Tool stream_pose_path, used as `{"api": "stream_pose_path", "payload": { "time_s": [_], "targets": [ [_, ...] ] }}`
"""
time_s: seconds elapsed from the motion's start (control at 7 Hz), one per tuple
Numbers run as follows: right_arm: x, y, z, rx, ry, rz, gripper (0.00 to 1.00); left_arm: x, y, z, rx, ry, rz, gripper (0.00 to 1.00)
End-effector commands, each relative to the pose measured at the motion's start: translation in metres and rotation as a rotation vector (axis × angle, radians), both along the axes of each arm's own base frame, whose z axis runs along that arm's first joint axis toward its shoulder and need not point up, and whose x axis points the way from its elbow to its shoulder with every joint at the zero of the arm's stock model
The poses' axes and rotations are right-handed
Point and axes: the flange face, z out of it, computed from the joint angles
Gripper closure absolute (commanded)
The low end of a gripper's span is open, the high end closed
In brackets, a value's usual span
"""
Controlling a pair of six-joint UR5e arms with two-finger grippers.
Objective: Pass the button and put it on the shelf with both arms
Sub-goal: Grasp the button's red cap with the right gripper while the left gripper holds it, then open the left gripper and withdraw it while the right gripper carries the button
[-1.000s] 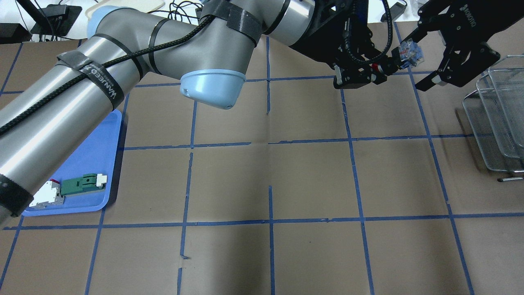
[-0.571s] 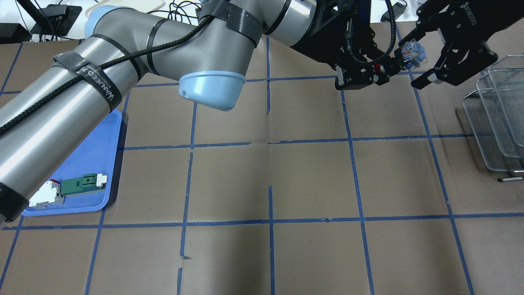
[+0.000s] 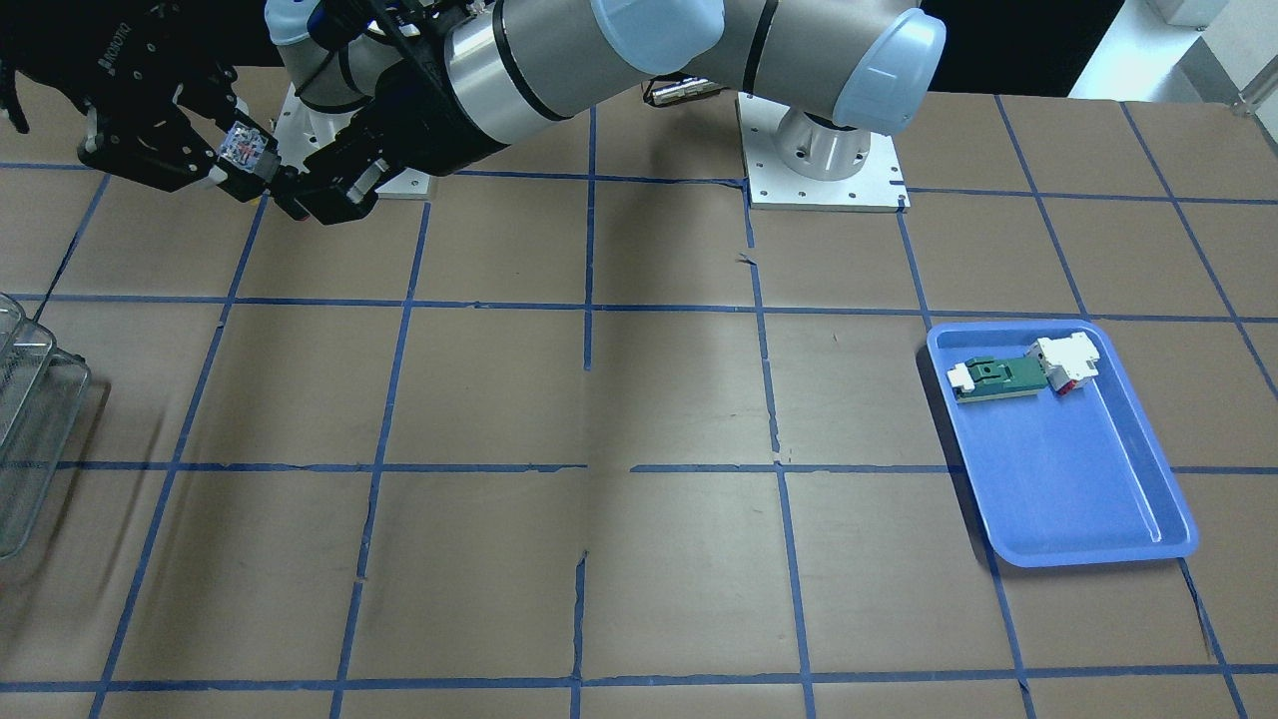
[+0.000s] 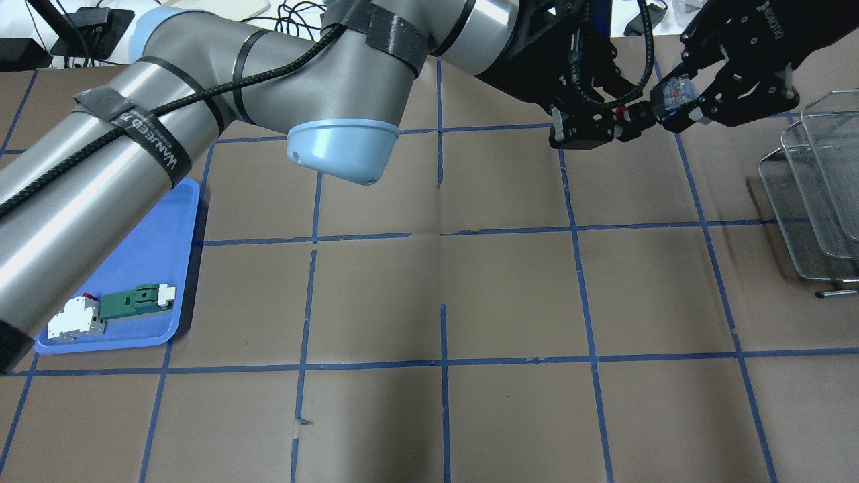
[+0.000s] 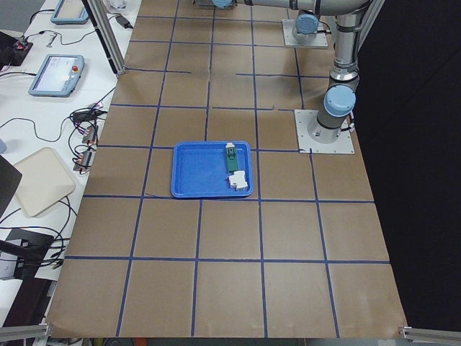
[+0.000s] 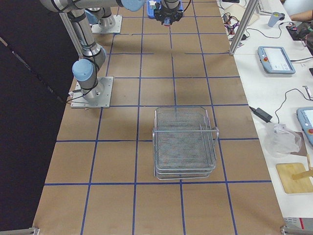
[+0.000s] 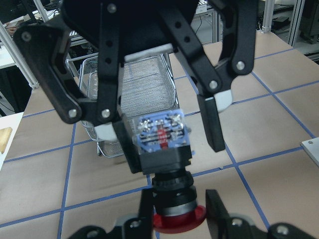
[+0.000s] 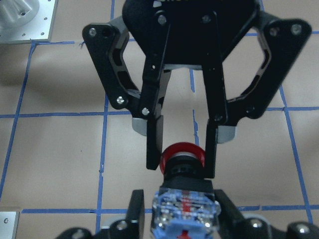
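Note:
The button (image 4: pixel 673 90) hangs in the air between both grippers at the back right, well above the table. My left gripper (image 4: pixel 627 119) is shut on its black body just by the red cap (image 7: pixel 174 219). My right gripper (image 4: pixel 678 100) faces it head-on, and its fingers (image 8: pixel 140 209) are closing in on both sides of the bluish clear block (image 8: pixel 184 211). The same grip shows in the front view (image 3: pixel 248 148). The wire-mesh shelf (image 4: pixel 815 194) stands on the table at the right, empty (image 6: pixel 185 142).
A blue tray (image 4: pixel 151 268) at the left holds a green-and-white flat part (image 4: pixel 134 300) and a white block with red (image 4: pixel 74 320). The left arm's elbow (image 4: pixel 339 144) hangs over the table's back middle. Brown paper with blue tape lines covers the table.
The right gripper's wide-open fingers are closing onto the button's clear block. The left gripper has kept hold of the button and hardly moved.

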Motion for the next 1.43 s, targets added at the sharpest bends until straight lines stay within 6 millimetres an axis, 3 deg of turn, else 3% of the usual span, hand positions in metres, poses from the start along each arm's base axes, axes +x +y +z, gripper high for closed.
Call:
{"api": "stream_pose_path", "payload": {
  "time_s": [0.0,0.29,0.57,0.71,0.86,1.0,1.14,1.29],
  "targets": [
    [0.0,0.0,0.001,-0.002,0.001,0.0,1.0,0.002,0.005,0.009,-0.005,-0.009,0.01,0.05],
    [-0.002,-0.002,-0.001,0.009,0.01,-0.018,1.0,0.004,0.009,0.015,-0.011,-0.007,0.012,0.0],
    [-0.029,-0.017,-0.024,0.031,0.203,-0.001,1.0,0.02,0.011,0.025,-0.029,-0.126,0.133,0.0],
    [-0.076,-0.054,-0.062,0.045,0.315,-0.038,1.0,0.034,0.01,0.025,-0.011,-0.228,0.236,0.0],
    [-0.133,-0.072,-0.087,0.079,0.366,-0.096,1.0,0.05,0.01,0.018,0.013,-0.351,0.343,0.0],
    [-0.191,-0.074,-0.101,0.063,0.358,-0.115,1.0,0.066,0.005,0.003,0.042,-0.428,0.435,0.0],
    [-0.264,-0.078,-0.12,0.039,0.389,-0.179,1.0,0.106,-0.011,-0.018,0.083,-0.476,0.53,0.0],
    [-0.318,-0.068,-0.134,0.037,0.373,-0.212,1.0,0.146,-0.019,-0.025,0.112,-0.482,0.6,0.0]
  ]
}}
